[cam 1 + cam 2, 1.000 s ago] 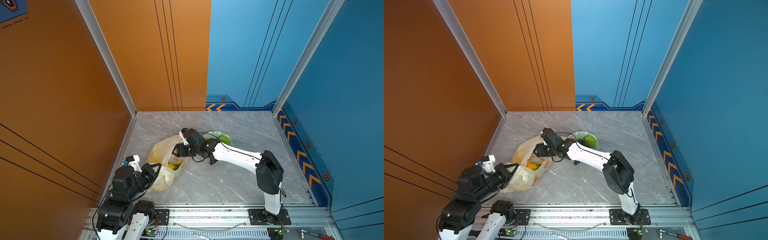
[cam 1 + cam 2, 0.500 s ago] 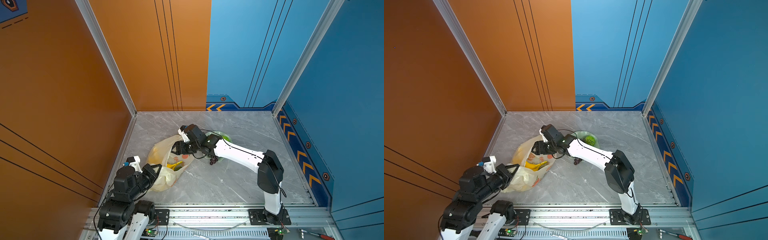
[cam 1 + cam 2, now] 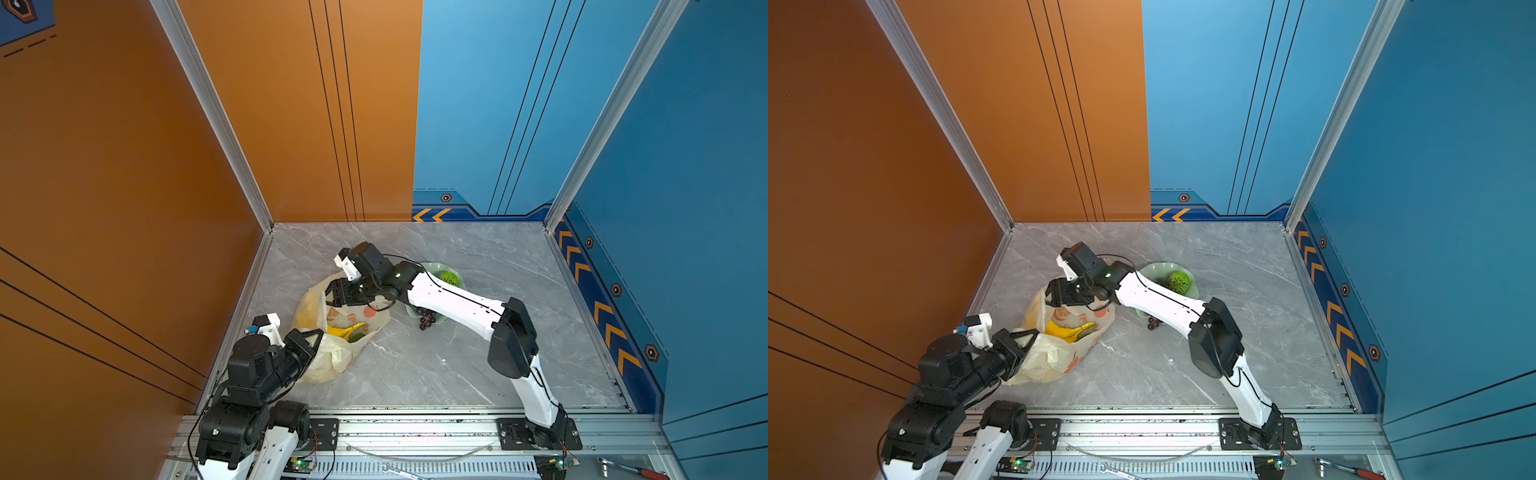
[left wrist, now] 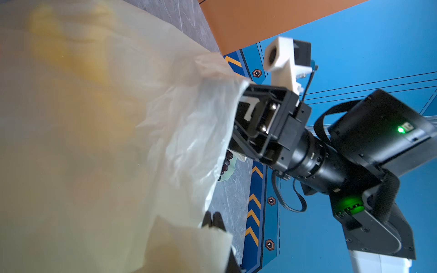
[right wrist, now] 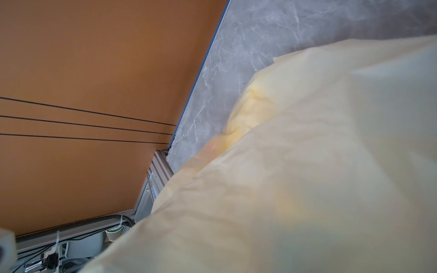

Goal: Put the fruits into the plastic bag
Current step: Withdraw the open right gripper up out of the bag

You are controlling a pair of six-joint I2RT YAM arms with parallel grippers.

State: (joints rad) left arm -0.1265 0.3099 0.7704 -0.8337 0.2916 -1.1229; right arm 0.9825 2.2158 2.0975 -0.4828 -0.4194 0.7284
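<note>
Left gripper (image 4: 213, 219) nearest, tips pinched together on near rim of plastic bag (image 3: 328, 361); film fogs both wrist views. Banana bunch (image 3: 347, 330) in bag mouth between grippers, green item beside it, other contents yellow blur. Right gripper (image 3: 336, 294) at bag's far rim, fingers lost in film, spread unclear. Behind its wrist, dish (image 3: 1152, 270): green ball (image 3: 1179, 281) inside, grapes (image 3: 1154, 323) at near rim, part under arm. Bare tabletop (image 3: 436, 365) right of both arms.
</note>
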